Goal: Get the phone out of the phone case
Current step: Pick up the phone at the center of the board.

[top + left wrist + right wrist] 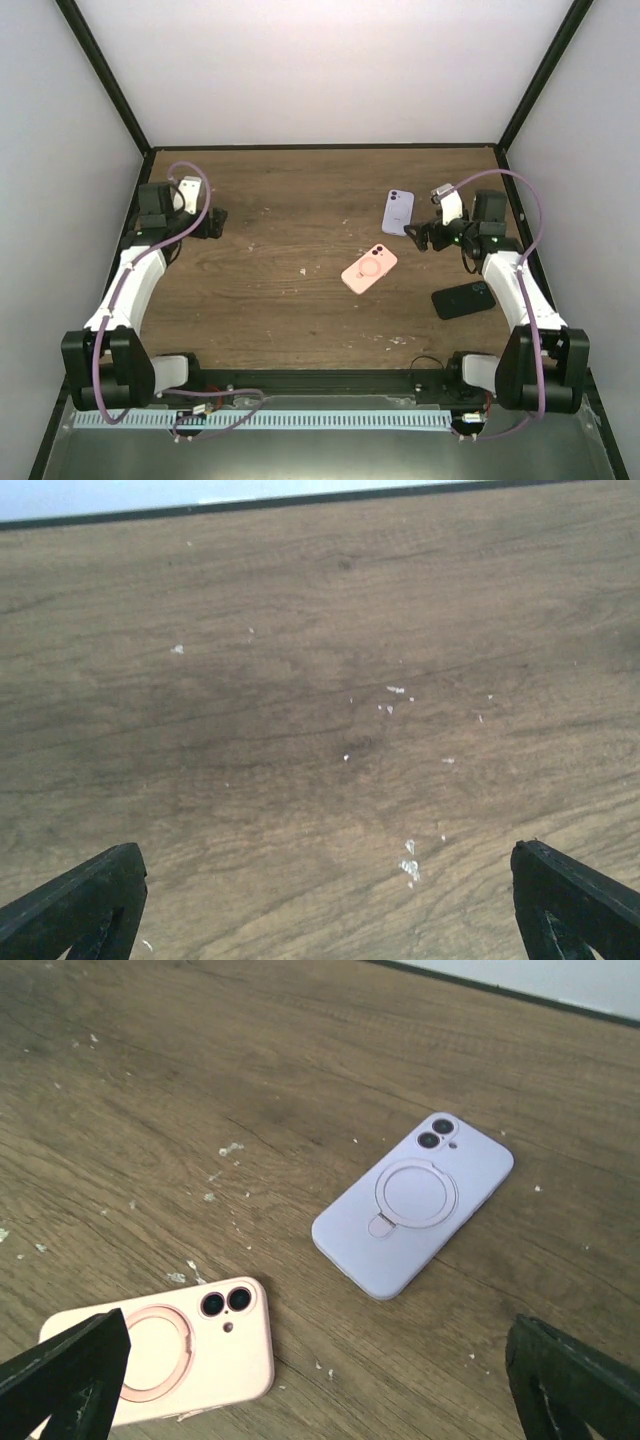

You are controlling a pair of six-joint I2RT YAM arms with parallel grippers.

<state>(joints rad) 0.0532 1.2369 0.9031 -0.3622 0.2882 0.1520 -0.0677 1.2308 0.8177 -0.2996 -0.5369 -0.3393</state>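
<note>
Right claw [316, 1365] hangs released over the counter [150, 1080], lilac cased phone [413, 1203] at its ten o'clock, pink cased phone [165, 1353] at eight. Left claw [325, 885], also released, hangs well apart. Approach stage, I judge; next comes settling on one phone and pinning its case.

No legible text, brand, number or sign in any of the three views.

- Lilac phone case [412, 1203] — back shows a plain ring and two lens circles, no lettering.
- Pink phone case [165, 1352] — ring and two lenses only (its near corner is hidden behind a fingertip).
- Dark phone [463, 300] — seen from overhead only, too small to tell whether it carries any mark.
- Wooden table [300, 680] — grain and pale flecks, no label or sticker readable.
</note>
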